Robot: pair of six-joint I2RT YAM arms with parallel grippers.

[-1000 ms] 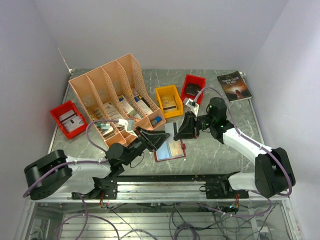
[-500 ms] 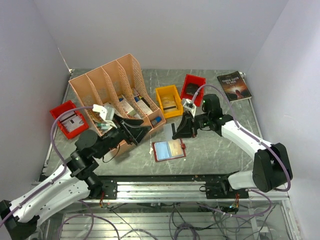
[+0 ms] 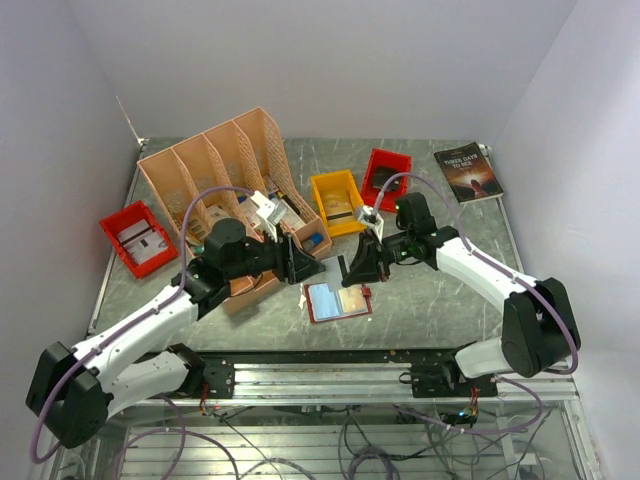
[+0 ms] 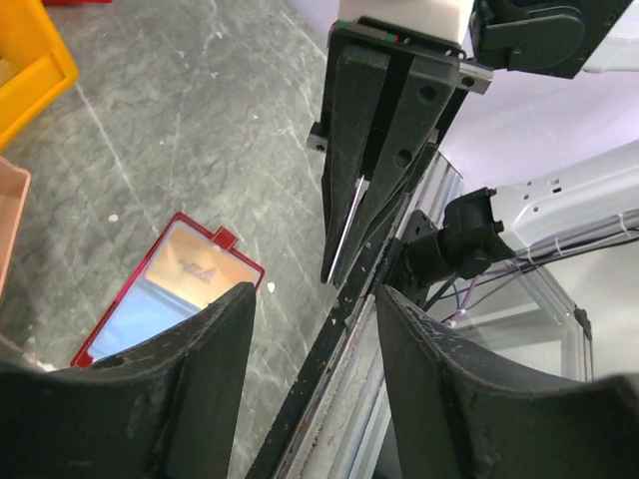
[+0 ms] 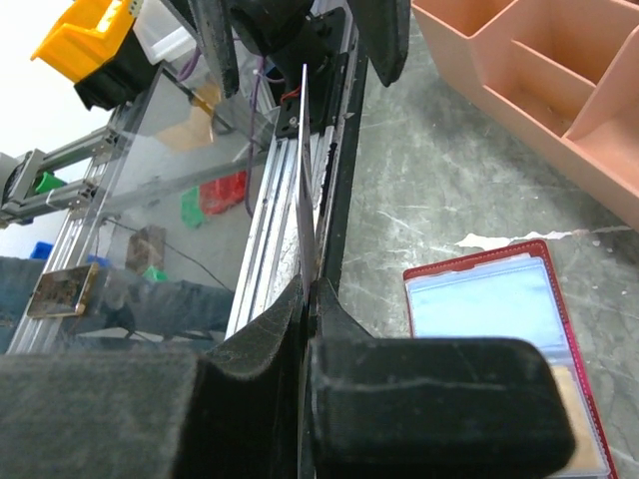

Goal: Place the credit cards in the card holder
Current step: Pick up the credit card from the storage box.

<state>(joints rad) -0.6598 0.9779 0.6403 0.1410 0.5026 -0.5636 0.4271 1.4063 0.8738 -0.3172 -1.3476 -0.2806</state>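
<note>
The red card holder lies open on the table, with a blue face and an orange-yellow face showing under its clear pockets. It also shows in the left wrist view as the card holder and in the right wrist view as the card holder. Just above its far edge my right gripper is shut on a thin credit card, whose face is grey with a black stripe. My left gripper hangs open and empty a little to the left, facing the right gripper. The left gripper's fingers stand beyond the card's tip.
A peach file organiser with leaflets stands at the back left, close behind the left arm. A yellow bin, a red bin and a dark book sit behind the right arm. Another red bin is far left. The metal rail runs along the near edge.
The left gripper opened, pulled back left from the card holder, then came back toward the middle. The right gripper drifted slightly down, still holding its card.
</note>
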